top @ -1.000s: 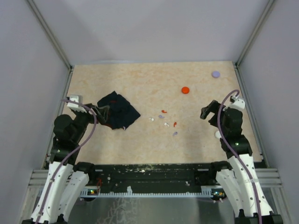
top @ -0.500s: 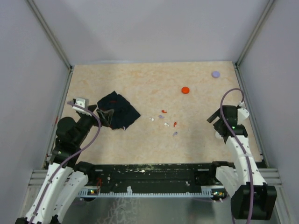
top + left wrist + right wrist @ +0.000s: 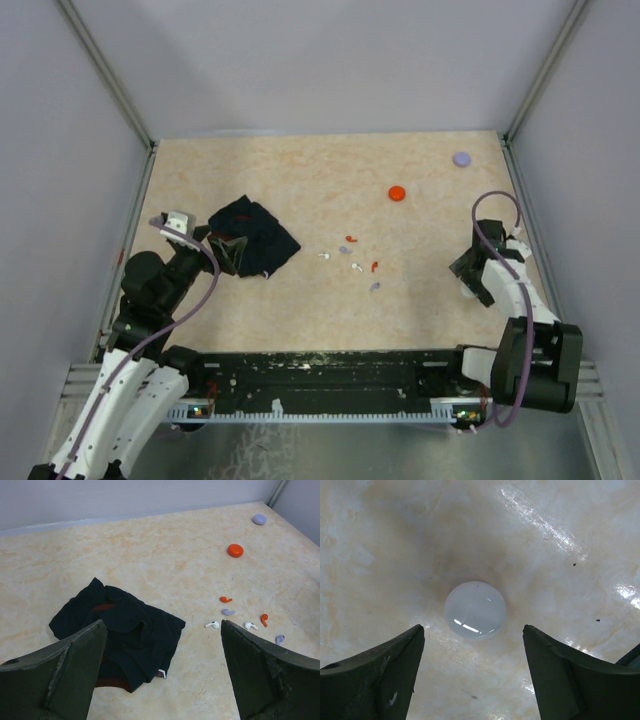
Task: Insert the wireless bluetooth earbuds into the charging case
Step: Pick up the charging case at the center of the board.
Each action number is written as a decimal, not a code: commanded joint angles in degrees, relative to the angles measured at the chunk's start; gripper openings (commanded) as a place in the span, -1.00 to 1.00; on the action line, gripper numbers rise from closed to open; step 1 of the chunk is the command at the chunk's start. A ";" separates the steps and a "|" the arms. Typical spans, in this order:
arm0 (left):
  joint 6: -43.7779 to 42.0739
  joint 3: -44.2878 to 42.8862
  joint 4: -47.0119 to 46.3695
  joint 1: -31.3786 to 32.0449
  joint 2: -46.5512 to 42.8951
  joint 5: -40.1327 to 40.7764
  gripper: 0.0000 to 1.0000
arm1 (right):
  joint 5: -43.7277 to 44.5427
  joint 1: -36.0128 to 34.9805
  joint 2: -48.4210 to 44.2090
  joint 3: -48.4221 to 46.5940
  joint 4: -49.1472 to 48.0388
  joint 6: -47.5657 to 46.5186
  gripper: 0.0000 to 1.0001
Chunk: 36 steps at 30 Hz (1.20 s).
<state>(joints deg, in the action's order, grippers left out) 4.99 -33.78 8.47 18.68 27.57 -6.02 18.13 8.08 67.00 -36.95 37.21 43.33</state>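
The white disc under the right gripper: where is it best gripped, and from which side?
Grip the white disc by its opposite edges, coming straight from above: it lies flat on the table, low and domed, and the right gripper hangs open over it.

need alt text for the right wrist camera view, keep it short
A round white disc lies flat on a pale, glossy marbled tabletop, seen from close above. It sits centred in the gap of the open right claw, whose dark fingers frame it on either side without touching it.
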 commanded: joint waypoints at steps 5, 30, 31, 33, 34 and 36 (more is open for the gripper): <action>-1.22 0.38 -0.40 0.57 0.44 -0.13 1.00 | -1.26 0.41 5.12 -3.42 -4.24 -3.69 0.53; -1.40 0.29 -0.43 0.57 1.00 -0.91 1.00 | -1.20 -7.48 9.82 -12.26 -2.67 -15.02 0.61; -1.39 0.29 -0.42 0.57 0.92 -0.92 1.00 | -1.08 -7.47 10.74 -12.71 -2.63 -15.79 0.61; -1.47 0.29 -0.39 0.57 0.84 -1.19 1.00 | -1.52 -7.47 13.50 -14.04 -2.21 -17.06 0.61; -1.55 0.29 -0.46 0.57 0.80 -1.59 1.00 | -2.07 -7.53 14.90 -14.66 -2.09 -18.10 0.60; -1.73 0.29 -0.46 0.57 0.66 -2.60 1.00 | -2.50 -7.53 17.59 -16.25 -1.29 -19.63 0.55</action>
<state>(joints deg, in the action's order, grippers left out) 4.19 -33.76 8.60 18.94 28.86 -6.57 14.41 0.86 81.17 -49.28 34.94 27.79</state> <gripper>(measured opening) 0.998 0.798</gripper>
